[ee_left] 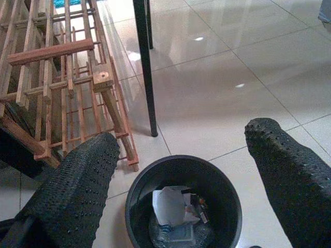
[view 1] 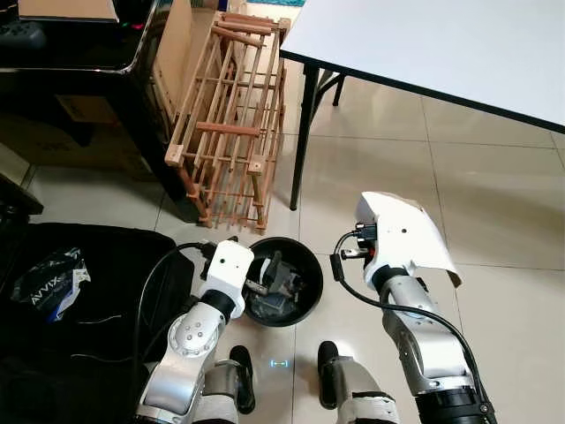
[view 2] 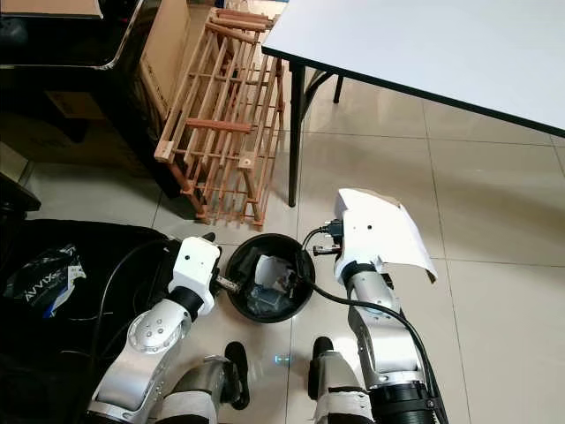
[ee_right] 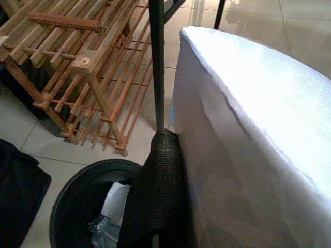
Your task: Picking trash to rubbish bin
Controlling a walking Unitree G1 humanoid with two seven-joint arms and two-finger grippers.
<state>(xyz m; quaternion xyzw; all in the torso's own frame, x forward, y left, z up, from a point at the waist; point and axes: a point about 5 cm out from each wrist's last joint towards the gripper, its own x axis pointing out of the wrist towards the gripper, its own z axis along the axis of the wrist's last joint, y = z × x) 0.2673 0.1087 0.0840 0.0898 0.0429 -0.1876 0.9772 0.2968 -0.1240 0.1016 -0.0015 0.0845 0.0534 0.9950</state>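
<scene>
Tiled floor (view 1: 494,203) under us, black rubbish bin (view 1: 305,309) already holding crumpled trash (ee_left: 170,206). Our left gripper (ee_left: 181,170) open above bin; right gripper (ee_right: 170,170) clamps white paper sheet (ee_right: 248,134) beside it.

Bin (view 1: 305,265) on floor between arms — wooden rack (view 1: 231,124) behind it, table (view 1: 441,44) right.
</scene>
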